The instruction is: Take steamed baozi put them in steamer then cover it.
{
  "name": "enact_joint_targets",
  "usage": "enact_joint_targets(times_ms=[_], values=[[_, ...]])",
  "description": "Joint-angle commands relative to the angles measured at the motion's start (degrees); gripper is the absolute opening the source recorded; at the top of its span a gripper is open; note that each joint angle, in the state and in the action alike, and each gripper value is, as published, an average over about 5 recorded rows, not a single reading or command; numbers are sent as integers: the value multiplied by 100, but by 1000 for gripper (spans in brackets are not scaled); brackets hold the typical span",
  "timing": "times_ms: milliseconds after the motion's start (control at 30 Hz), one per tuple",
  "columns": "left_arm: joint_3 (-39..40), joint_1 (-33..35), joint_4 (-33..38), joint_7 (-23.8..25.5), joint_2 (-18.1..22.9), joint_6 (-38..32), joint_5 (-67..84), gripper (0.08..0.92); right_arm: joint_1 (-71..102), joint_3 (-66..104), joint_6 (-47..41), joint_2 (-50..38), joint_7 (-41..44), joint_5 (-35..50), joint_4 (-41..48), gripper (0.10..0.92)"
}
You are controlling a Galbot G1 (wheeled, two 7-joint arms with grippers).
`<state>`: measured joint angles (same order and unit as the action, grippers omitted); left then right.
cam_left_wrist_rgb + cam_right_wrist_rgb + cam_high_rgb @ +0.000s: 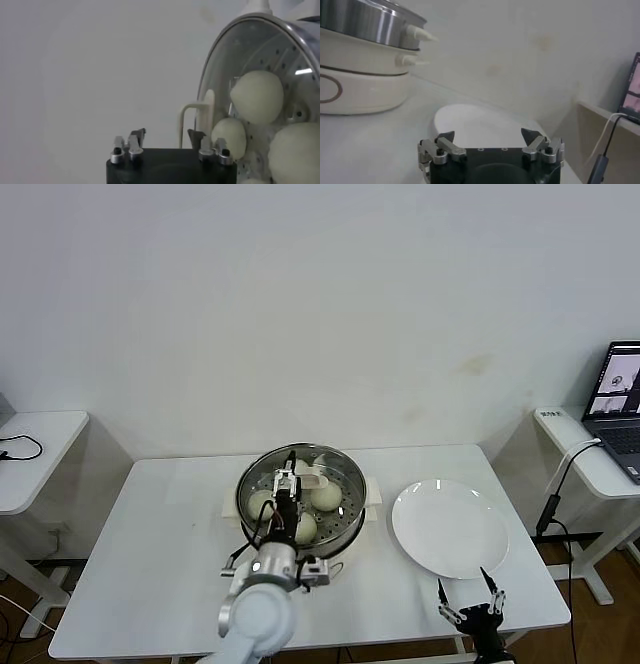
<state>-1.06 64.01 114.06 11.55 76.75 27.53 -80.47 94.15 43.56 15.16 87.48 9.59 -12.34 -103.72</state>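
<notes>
The left tool (287,481) hangs over the round shiny stainless-steel steamer (345,519), its fingers spread with nothing between them, and the round clear glass cover (220,65) with its cream rectangular handle (200,116) lies directly below and just ahead of those fingers, already resting on the pot's rim as far as the head view shows. Beneath the glass, the smooth cream-white steamed baozi (257,95) sit on the perforated tray; three show plainly and a fourth is partly hidden by the tool. The likeliest trouble from here is the cover sitting slightly off-centre: if a fingertip clips the handle as the tool lifts away, the cover could slide or tip on the rim and leave a gap. I cannot tell whether the rim is seated evenly all round. The cover lies flat, its face up toward the tool, and the handle's long axis seems to run crosswise to the tool's fingers. The right tool (471,597) waits low at the near edge of the white bench (170,524), fingers apart and empty, with the flat round white plate (450,529) just ahead of it
</notes>
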Motion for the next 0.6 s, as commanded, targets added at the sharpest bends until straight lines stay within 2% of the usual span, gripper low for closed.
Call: enact_joint_targets(times_ms=[33, 167, 300, 400, 467, 600], values=[[-900, 1398, 1248, -1516, -608, -1009, 1555, 780, -1, -5, -27, 10, 2, 21, 40, 823], [-1991, 2291, 1600, -2144, -746, -2164, 4025, 818, 36, -6, -9, -2, 9, 46, 31, 823], [-3447, 2990, 1397, -2377, -696, -3268, 7515, 822, 88, -7, 31, -33, 39, 169, -20, 823], [-4192, 3406, 1076, -2602, -736, -3467, 9299, 823, 142, -40, 27, -83, 68, 294, -98, 823], [-4441, 3724, 924, -2639, -803, -3335, 10128, 823, 198, -84, -12, -150, 88, 443, -159, 823], [-4304, 4269, 842, -2520, -731, -3173, 10726, 823, 367, -261, -142, -384, 131, 935, -320, 823]])
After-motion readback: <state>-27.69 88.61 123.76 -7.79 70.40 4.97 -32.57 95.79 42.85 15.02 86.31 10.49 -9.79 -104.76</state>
